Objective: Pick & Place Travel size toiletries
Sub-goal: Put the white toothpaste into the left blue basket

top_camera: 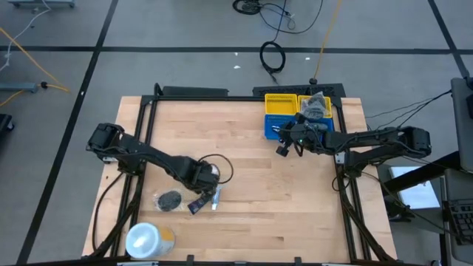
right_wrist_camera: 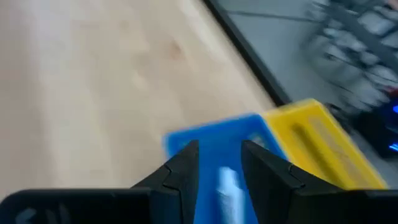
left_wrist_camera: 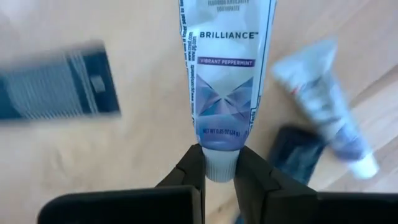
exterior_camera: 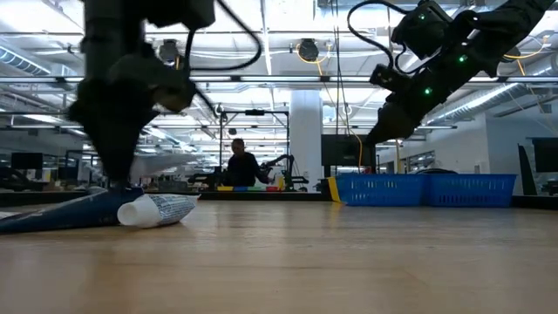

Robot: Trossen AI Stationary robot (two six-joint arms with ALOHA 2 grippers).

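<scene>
**Left gripper pinches toothpaste tube; right reaches for one in the blue bin**

The left gripper (left_wrist_camera: 219, 165) has its jaws nearly together on the white cap of a toothpaste tube (left_wrist_camera: 225, 74), low and left of centre in the high view. Beside it lie another small tube (left_wrist_camera: 326, 102), a dark navy tube (left_wrist_camera: 59, 84) and a dark grey round piece (top_camera: 169, 199). The right gripper (right_wrist_camera: 219, 163), jaws partly apart, reaches toward a white tube (right_wrist_camera: 229, 193) in the blue bin (right_wrist_camera: 211, 143), upper right, next to the yellow bin (right_wrist_camera: 323, 146).

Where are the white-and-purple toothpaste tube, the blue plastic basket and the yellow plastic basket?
white-and-purple toothpaste tube (left_wrist_camera: 222, 93), left wrist view, printed body.
blue plastic basket (exterior_camera: 418, 188), low view, side wall.
yellow plastic basket (top_camera: 281, 104), high view, floor.
</scene>
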